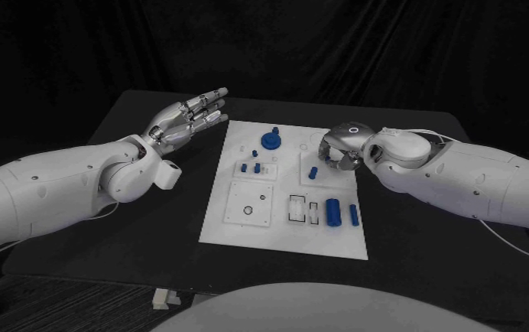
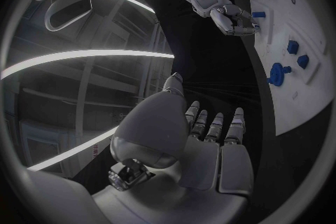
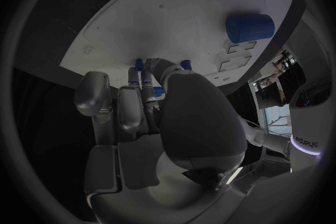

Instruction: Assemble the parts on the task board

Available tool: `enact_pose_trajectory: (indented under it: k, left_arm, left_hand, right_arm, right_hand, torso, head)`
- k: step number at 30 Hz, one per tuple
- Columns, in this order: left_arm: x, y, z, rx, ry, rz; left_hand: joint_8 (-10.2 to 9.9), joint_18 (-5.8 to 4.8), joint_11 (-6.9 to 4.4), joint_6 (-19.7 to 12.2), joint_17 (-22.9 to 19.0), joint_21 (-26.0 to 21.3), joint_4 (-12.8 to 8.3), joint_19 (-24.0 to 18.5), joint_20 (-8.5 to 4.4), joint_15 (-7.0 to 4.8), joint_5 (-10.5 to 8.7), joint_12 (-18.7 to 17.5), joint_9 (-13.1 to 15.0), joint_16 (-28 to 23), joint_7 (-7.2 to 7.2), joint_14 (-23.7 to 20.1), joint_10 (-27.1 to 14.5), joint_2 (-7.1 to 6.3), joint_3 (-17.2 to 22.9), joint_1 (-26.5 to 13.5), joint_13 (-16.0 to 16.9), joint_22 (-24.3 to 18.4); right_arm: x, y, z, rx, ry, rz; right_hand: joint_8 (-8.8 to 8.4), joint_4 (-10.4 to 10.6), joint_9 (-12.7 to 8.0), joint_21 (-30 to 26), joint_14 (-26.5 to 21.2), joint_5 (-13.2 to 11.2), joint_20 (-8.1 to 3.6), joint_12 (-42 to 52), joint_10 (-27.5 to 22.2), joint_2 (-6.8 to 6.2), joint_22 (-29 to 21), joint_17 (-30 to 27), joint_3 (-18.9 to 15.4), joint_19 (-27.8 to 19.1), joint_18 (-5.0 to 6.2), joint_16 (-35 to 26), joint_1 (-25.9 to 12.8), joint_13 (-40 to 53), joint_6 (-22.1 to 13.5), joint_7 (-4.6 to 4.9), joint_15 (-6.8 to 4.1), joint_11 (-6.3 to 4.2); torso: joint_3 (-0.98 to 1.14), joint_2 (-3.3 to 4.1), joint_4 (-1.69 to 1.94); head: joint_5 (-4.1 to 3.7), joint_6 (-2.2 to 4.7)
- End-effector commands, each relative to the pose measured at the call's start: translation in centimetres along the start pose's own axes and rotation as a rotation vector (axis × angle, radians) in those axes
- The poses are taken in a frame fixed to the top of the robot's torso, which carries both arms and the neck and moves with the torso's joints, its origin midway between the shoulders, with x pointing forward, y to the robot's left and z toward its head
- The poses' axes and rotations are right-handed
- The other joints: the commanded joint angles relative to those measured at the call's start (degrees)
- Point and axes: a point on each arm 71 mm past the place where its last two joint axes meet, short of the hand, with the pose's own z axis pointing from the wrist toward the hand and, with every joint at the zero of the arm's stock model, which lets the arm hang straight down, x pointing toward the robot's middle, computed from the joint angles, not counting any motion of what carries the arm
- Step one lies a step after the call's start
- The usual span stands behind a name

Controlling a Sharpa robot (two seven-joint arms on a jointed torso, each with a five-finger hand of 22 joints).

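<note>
This looks like a robotics lab or test cell set up for recording. A black table stands before heavy black curtains that close off the space behind it. At the table's middle lies a white task board with cut-out slots, a purpose-built test fixture. In the left wrist view, long strip lights run across a high ceiling above the table.

left arm: enters from left edge, mid-frame | left hand: upper left of centre, fingers straight and apart, holding nothing | right arm: from right edge | right hand: centre-right, fingers curled downward, grasp unclear
</note>
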Motion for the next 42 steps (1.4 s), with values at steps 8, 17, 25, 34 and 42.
enact_pose_trajectory:
  k: [8, 17, 25, 34, 42]
  left_arm:
    - [0.7, -0.6, 0.0, 0.114, 0.021, -0.033]
    - [0.7, -0.5, 0.1, 0.107, 0.019, -0.032]
    - [0.7, -0.3, 0.0, 0.096, 0.021, -0.034]
    - [0.8, -0.2, 0.1, 0.089, 0.025, -0.038]
    - [0.7, -0.1, 0.1, 0.082, 0.025, -0.039]
  left_hand:
    - [0.38, 0.68, 0.81, 1.33, 0.37, 0.82, -0.04, 1.81, 0.45, 0.63, 1.28, 1.08, 0.18, 1.09, 0.57, 1.5, 0.2, 0.08, 0.53, 1.57, 0.17, 1.64]
    - [0.36, 0.6, 1.02, 1.47, 0.53, 1.35, -0.64, 3.22, 0.64, 1.02, 3.42, 1.19, 0.19, 1.83, 0.86, 2.3, 0.29, -0.05, 0.87, 2.77, 0.18, 2.57]
    - [0.35, 0.53, 1.07, 1.47, 0.69, 1.76, -1.3, 4.39, 0.72, 1.47, 5.01, 1.08, 0.19, 2.5, 1.13, 3.07, 0.28, 0.04, 1.33, 3.7, 0.17, 3.22]
    - [0.36, 0.46, 1.05, 1.52, 0.81, 1.93, -1.81, 4.97, 0.75, 1.78, 5.87, 0.98, 0.21, 3.0, 1.35, 3.67, 0.25, 0.16, 1.72, 4.27, 0.17, 3.38]
    - [0.37, 0.44, 1.09, 1.58, 0.86, 1.97, -1.93, 5.13, 0.76, 1.89, 6.09, 0.98, 0.22, 3.21, 1.42, 3.94, 0.25, 0.22, 1.84, 4.4, 0.17, 3.39]
  right_arm:
    - [0.2, -0.1, -0.2, -0.013, -0.019, 0.01]
    - [0.2, -0.4, -0.3, -0.008, -0.036, 0.011]
    - [0.1, -0.4, -0.3, -0.012, -0.053, 0.009]
    - [-0.2, -0.5, -0.5, -0.019, -0.092, 0.01]
    - [-1.6, -0.5, -1.2, -0.029, -0.147, 0.007]
  right_hand:
    - [3.7, -2.99, 3.84, 1.91, 0.87, 0.63, -0.91, 1.4, 5.49, 0.82, 8.25, 0.8, 0.18, 0.77, -0.12, 0.85, -0.12, 0.64, 4.65, 0.33, -0.96, -1.27]
    - [3.46, -4.21, 4.89, 1.7, 0.69, 0.79, -0.94, 0.94, 5.56, 0.97, 8.16, 0.34, 0.53, 0.57, -0.11, 0.51, 0.24, 0.63, 3.18, 0.66, -0.8, -1.03]
    - [3.42, -5.22, 5.57, 2.01, 0.64, 0.27, -0.8, 0.93, 6.01, 1.23, 8.22, 0.24, 0.97, 0.55, -0.18, 0.42, 0.95, 0.76, 2.66, 1.11, -0.47, -0.83]
    - [3.49, -5.9, 6.16, 2.48, 0.65, -0.26, -0.35, 0.98, 6.73, 1.53, 8.31, 0.24, 1.31, 0.56, -0.32, 0.42, 1.4, 0.9, 2.67, 1.48, 0.26, -0.7]
    - [3.68, -6.15, 6.61, 2.97, 0.75, -0.28, 0.07, 1.14, 7.85, 1.63, 8.39, 0.46, 1.45, 0.61, -0.4, 0.57, 1.38, 1.05, 3.21, 1.84, 0.76, -0.5]
  torso:
    - [-0.02, -0.02, -0.04]
    - [-0.03, -0.06, -0.02]
    - [-0.03, -0.11, -0.08]
    - [-0.03, -0.11, 0.0]
    - [-0.07, -0.07, 0.01]
  head:
    - [-0.01, 0.0]
    - [-0.02, 0.0]
    - [0.29, 0.0]
    - [0.33, 0.0]
    - [0.48, 0.0]
